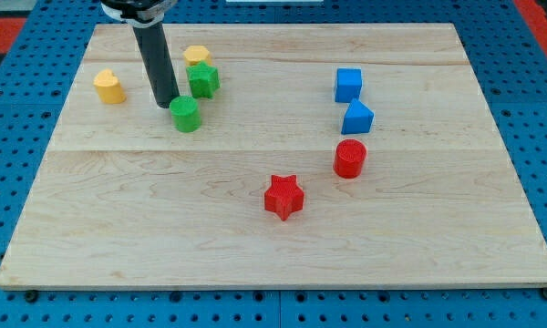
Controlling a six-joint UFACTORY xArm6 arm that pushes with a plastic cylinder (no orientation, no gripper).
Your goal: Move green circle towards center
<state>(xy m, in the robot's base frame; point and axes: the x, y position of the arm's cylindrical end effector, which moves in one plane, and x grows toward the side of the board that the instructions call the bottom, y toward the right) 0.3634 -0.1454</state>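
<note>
The green circle (185, 114) is a short green cylinder in the upper left part of the wooden board (273, 246). My tip (166, 104) sits just to its upper left, touching or almost touching its side. The dark rod rises from there to the view's top. A green star (203, 79) stands just above and right of the green circle.
A yellow block (197, 56) sits behind the green star. A yellow heart (109, 87) is at the far left. A blue cube (348, 85) and a blue block (356, 117) are at the right, with a red cylinder (350, 158) below them. A red star (283, 197) lies near the middle.
</note>
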